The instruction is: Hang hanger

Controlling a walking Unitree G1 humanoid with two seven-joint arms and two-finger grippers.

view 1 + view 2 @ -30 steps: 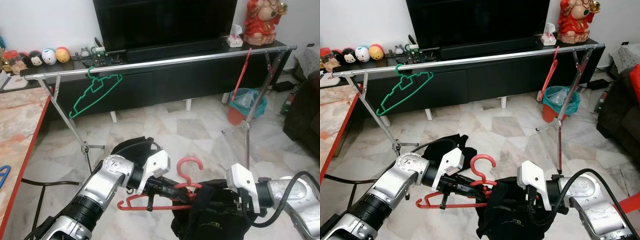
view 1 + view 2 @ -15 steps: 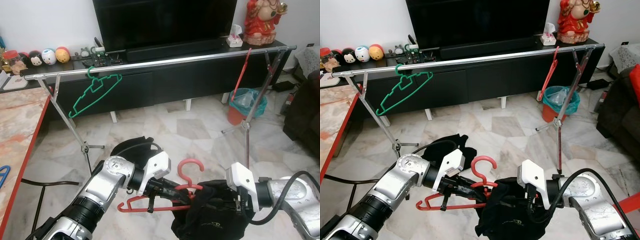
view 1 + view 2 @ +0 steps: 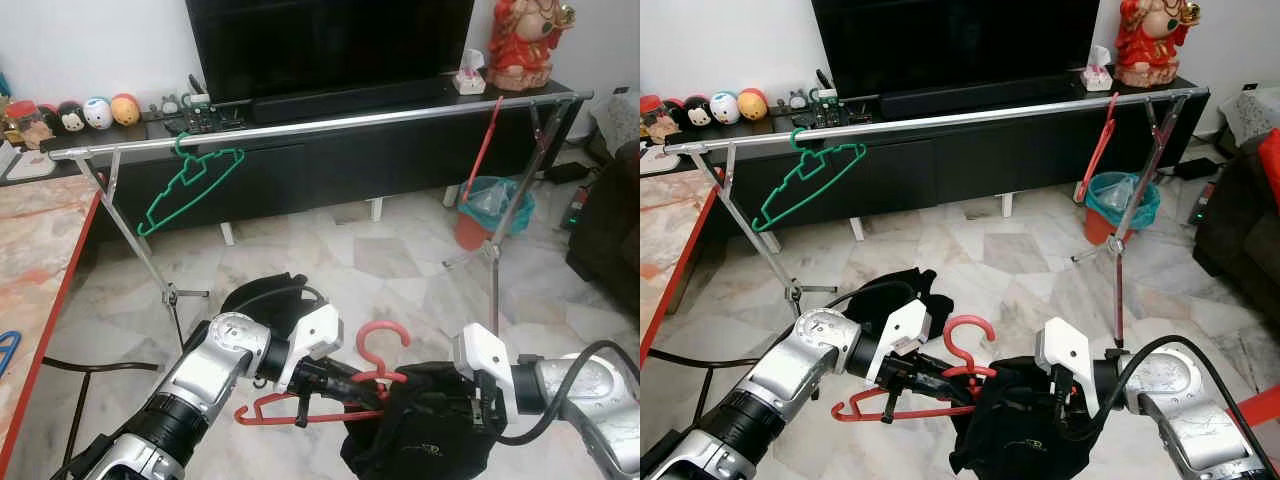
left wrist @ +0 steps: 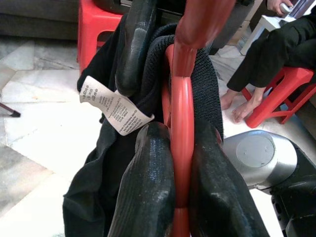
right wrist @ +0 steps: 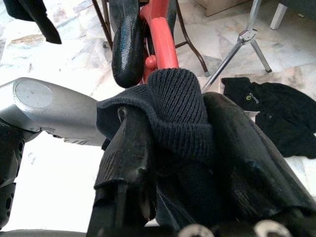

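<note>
A red hanger (image 3: 372, 352) is held low over the marble floor, its hook pointing up. My left gripper (image 3: 358, 382) is shut on the hanger's neck; in the left wrist view both fingers (image 4: 148, 197) clamp the red hanger (image 4: 181, 148). A black garment (image 3: 425, 420) drapes over the hanger's right end. My right gripper (image 3: 452, 410) is shut on that garment's knit collar (image 5: 177, 113). Behind stands a silver clothes rail (image 3: 330, 122) with a green hanger (image 3: 190, 185) at its left and another red hanger (image 3: 485, 140) at its right.
A black TV cabinet (image 3: 400, 150) runs behind the rail. A teal and red bin (image 3: 490, 210) stands by the rail's right leg (image 3: 495, 250). Another dark garment (image 3: 265, 290) lies on the floor. A red-edged marble table (image 3: 40, 250) is at left. A seated person's legs (image 4: 266, 64) are in the left wrist view.
The left gripper and red hanger have stayed in about the same place. The garment has bunched a little more around the hanger's end.
</note>
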